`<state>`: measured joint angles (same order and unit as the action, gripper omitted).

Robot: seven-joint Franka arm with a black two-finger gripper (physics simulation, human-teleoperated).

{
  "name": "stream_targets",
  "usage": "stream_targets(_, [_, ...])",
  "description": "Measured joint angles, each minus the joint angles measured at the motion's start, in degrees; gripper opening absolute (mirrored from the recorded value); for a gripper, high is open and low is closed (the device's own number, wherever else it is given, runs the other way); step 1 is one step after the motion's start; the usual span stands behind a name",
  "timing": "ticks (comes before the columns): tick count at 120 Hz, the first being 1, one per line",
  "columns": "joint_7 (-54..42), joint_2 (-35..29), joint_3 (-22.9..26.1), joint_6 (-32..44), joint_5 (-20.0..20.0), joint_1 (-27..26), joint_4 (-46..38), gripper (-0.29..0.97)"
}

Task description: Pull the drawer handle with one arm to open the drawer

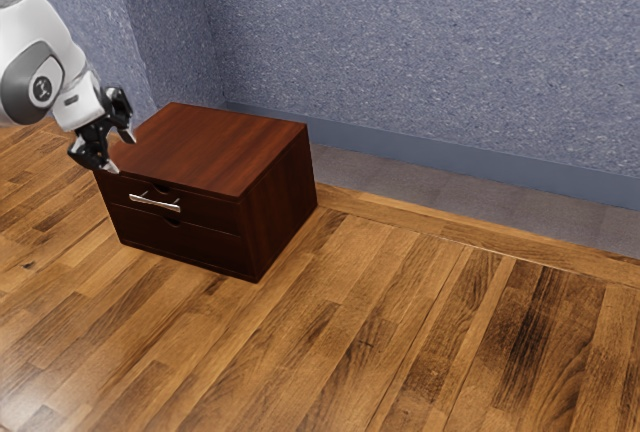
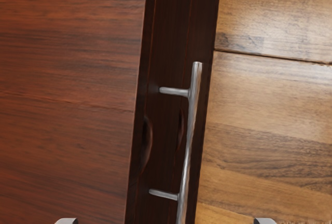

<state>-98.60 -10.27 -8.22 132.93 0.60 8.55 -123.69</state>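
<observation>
Hovering over the cabinet's [image 1: 220, 147] front edge, the gripper [image 1: 115, 152] is open, its 2 fingers spread wide. The drawer handle [image 1: 155, 202] sits just below on the shut top drawer. Approach step, I'd say; next, descend and clamp the bar

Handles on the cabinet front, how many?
1: a silver bar handle on the upper drawer, just below the gripper. The lower front is bare.
</observation>
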Motion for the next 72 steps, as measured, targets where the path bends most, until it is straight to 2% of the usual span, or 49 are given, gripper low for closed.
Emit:
stream_targets(22, [-4.71,2.49,-0.04,1.12,-3.97,-1.38,-0.74,0.4])
stream_targets(49, [-8.54,3.97,-0.09,2.54,-7.24,-1.49,-0.87,0.23])
stream_targets(72, [-10.59,6.08,-0.18,3.6,-8.51,-1.36,-0.88,0.18])
